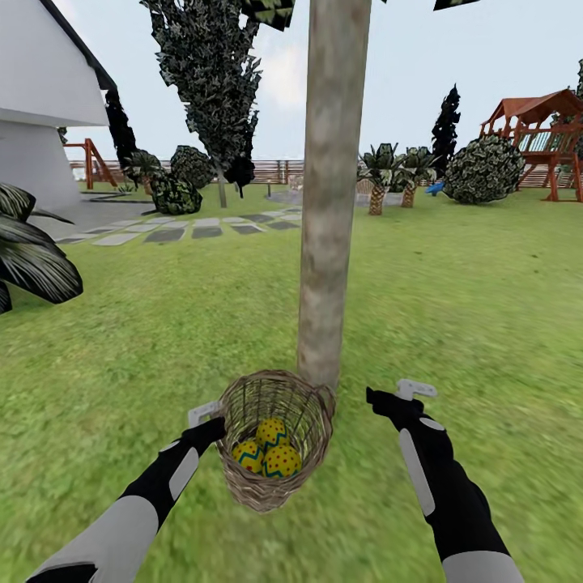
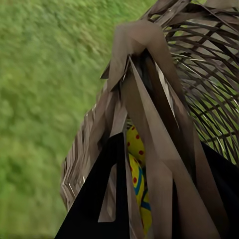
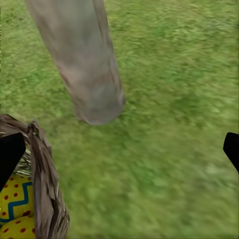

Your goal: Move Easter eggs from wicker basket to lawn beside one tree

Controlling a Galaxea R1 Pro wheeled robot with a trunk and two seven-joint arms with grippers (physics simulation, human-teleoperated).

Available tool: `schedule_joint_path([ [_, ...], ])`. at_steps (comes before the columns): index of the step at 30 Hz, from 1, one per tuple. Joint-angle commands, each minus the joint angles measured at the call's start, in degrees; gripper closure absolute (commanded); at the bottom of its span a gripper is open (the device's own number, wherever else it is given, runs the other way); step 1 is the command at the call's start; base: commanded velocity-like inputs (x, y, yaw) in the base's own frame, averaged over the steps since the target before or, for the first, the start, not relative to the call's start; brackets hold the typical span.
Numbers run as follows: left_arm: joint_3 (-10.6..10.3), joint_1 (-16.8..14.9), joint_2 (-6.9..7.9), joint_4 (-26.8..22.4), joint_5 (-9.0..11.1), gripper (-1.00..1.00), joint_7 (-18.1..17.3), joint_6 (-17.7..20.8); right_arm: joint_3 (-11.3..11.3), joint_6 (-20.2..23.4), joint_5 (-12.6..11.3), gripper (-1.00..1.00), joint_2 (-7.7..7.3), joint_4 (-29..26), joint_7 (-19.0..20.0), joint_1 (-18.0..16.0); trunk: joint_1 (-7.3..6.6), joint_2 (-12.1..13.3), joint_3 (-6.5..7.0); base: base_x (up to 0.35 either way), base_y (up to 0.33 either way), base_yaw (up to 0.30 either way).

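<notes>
Three Easter eggs sit in the wicker basket, gripped at its rim by the left gripper beside the tree; right gripper spread, empty.

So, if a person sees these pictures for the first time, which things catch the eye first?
First the wicker basket, held up by the left gripper at its rim, with three Easter eggs inside. Just behind it rises the thick grey tree from the lawn. The right gripper hovers open beside the basket.
</notes>
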Motion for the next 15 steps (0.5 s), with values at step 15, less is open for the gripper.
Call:
schedule_joint_path([
  [15, 0.3, 0.0, -0.07, -0.2, 0.7, 1.0, -0.2, 0.4, 0.1, -0.1, -0.6, -1.0, 0.1, 0.0, -0.4, 0.0, 3.29, -6.1, -2.75, 0.0, 0.0, 0.0],
])
